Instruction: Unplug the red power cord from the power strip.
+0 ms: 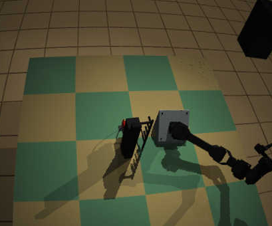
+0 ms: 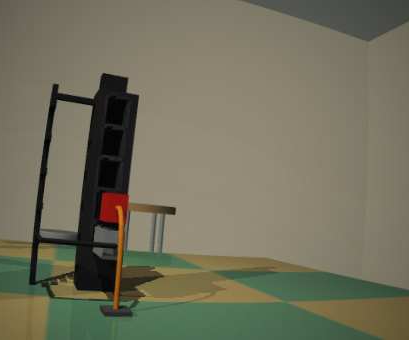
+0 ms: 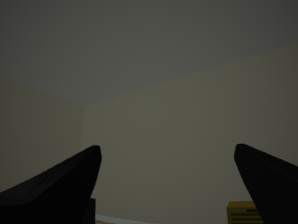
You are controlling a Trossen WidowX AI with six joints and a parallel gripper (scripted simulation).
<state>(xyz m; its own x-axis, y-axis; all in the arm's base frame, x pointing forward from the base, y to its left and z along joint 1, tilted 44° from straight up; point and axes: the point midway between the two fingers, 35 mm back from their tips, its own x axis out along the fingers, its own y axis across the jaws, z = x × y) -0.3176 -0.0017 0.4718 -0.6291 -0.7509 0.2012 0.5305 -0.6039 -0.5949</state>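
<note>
The black power strip (image 1: 130,139) (image 2: 85,200) stands upright, with three dark sockets visible in its face in the exterior view. The red plug (image 1: 124,123) (image 2: 109,212) sits against that face just below those sockets; how deep it goes in cannot be seen. Its orange cord (image 2: 120,260) hangs from the plug down to a small dark plate (image 2: 116,311). My gripper (image 3: 168,152) is wide open and empty. In the top view it is at the right edge, far from the strip, plug and cord, and faces away from them. The wrist view shows mostly walls and ceiling between the fingers.
A black frame (image 1: 146,136) (image 2: 42,185) stands beside the strip, joined to it by bars. The arm's grey pedestal (image 1: 163,127) is right of that frame in the top view. A round-topped table (image 2: 153,208) stands behind the strip. A yellow object (image 3: 240,212) shows low in the wrist view.
</note>
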